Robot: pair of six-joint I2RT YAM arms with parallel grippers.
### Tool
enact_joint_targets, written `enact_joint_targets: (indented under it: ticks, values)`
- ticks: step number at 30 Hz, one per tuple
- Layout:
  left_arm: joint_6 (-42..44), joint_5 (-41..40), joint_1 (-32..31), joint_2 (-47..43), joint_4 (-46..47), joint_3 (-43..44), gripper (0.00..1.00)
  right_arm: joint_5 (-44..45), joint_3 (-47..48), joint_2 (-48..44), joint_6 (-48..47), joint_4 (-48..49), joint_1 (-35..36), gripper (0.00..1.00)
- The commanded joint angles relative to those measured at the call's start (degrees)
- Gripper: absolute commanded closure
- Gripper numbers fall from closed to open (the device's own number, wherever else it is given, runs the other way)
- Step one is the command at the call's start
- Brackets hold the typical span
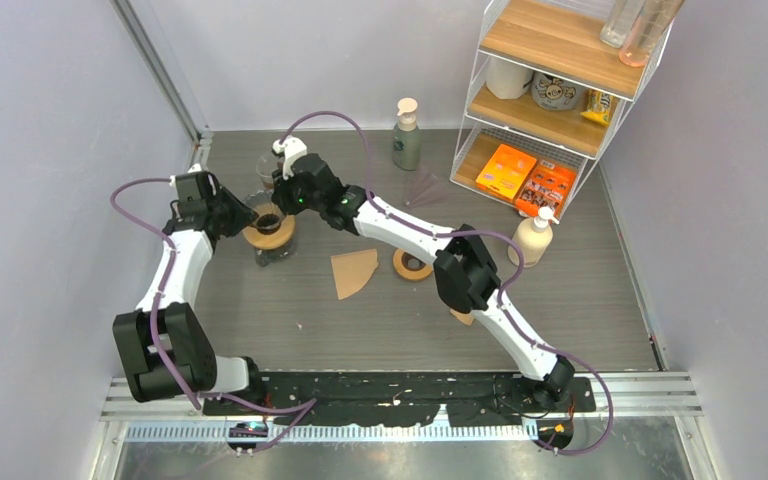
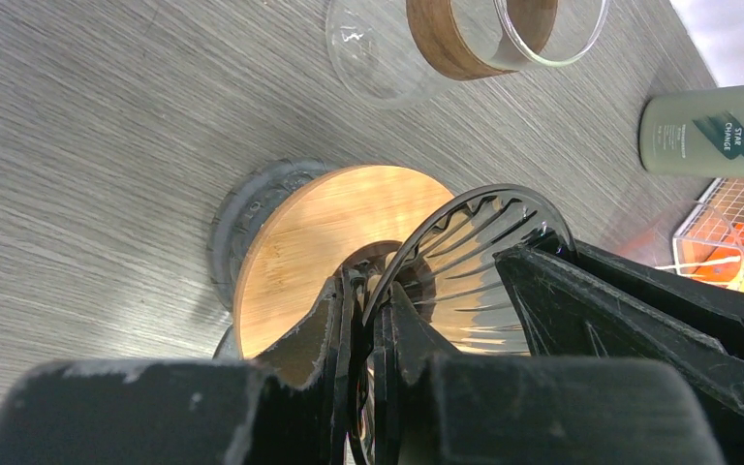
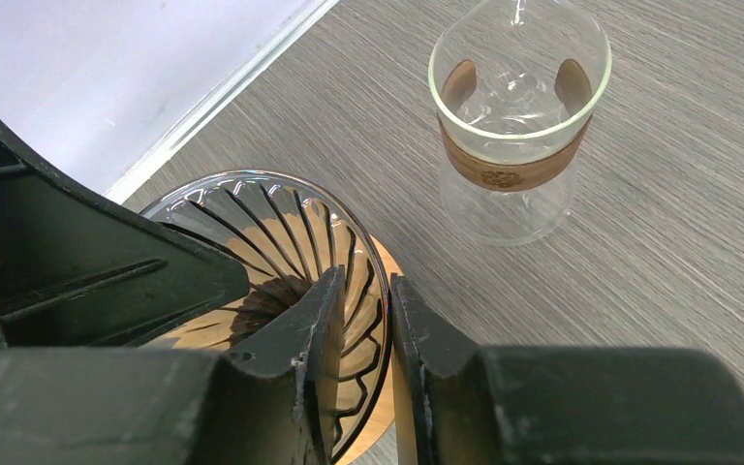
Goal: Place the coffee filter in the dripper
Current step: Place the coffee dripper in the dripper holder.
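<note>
The glass dripper with a wooden collar sits on a dark server at the table's left middle. The brown paper coffee filter lies flat on the table to its right, touching neither gripper. My left gripper is shut on the dripper's ribbed rim, seen in the left wrist view. My right gripper straddles the opposite rim, one finger inside and one outside, with a narrow gap still showing.
An empty glass carafe with a wooden band stands just behind the dripper. A tape roll lies beside the filter. A green pump bottle, a cream bottle and a wire shelf stand at the back right.
</note>
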Motion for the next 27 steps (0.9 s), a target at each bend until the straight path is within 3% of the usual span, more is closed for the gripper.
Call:
enact_joint_targets:
  ticks: [1, 15, 27]
  values:
    - [0.09, -3.85, 1.61, 7.59, -13.91, -4.09, 1.00, -2.82, 1.25, 5.67, -6.61, -20.82, 3.09, 0.95]
    - [-0.63, -2.07, 2.02, 10.89, -12.11, -4.51, 1.00, -3.16, -0.67, 6.69, -4.82, -19.65, 3.20, 0.95]
    - [-1.86, -0.36, 1.97, 4.65, -11.43, -1.62, 0.96, -1.90, 4.28, 4.46, -5.69, -14.75, 3.20, 0.91]
